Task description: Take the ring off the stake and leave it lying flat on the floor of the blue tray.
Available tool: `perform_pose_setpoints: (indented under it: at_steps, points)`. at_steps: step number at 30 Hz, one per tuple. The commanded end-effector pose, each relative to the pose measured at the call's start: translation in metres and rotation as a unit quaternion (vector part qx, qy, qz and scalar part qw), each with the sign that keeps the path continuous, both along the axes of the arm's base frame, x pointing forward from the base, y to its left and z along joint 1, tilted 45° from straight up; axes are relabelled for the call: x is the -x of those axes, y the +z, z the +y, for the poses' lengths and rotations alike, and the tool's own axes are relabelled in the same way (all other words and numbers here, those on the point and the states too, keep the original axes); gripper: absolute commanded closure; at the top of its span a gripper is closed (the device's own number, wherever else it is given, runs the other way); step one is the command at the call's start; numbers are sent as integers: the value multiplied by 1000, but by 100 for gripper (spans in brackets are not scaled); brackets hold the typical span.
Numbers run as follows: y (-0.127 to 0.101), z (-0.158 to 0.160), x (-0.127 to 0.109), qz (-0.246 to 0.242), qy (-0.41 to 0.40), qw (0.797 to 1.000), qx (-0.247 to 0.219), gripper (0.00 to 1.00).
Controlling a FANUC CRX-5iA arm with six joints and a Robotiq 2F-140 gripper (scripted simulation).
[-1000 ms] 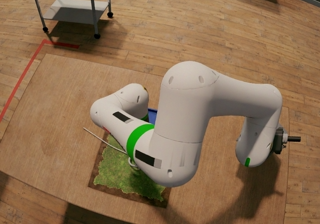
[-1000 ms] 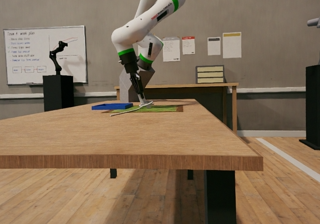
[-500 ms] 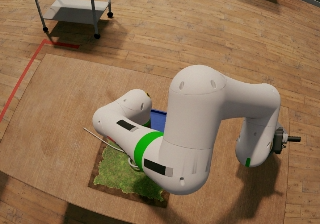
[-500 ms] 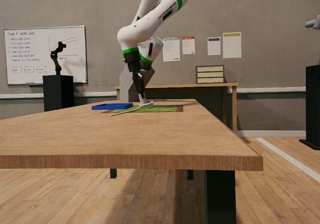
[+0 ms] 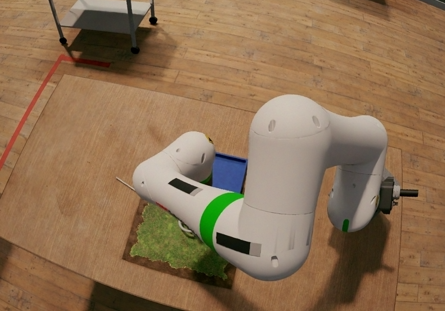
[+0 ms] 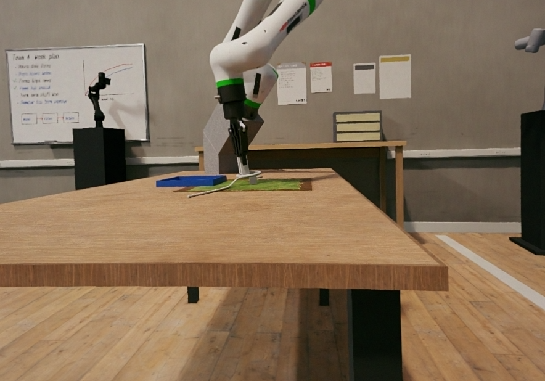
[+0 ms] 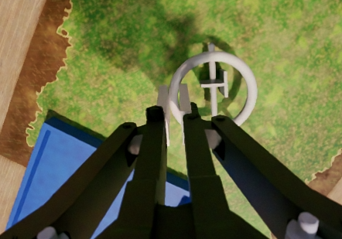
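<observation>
The gripper (image 7: 175,110) is clamped on the near rim of the ring (image 7: 247,77), holding it level above the grass (image 7: 128,15) and still encircling the stake (image 7: 213,81), so a vertical lift clears it toward the tray (image 7: 58,158).
</observation>
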State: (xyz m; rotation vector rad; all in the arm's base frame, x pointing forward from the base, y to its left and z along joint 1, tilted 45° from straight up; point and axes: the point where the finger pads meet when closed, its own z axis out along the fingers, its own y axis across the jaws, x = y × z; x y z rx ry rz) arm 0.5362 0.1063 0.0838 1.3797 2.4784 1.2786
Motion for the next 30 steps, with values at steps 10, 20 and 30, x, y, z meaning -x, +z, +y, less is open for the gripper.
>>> perform_pose_setpoints:
  at_steps: [10, 20, 30]
  points:
    - [2, 3, 2, -19, -46, 998, 48, 90]
    - [4, 1, 3, -19, -46, 998, 48, 90]
    - [9, -3, 7, -19, -46, 998, 48, 90]
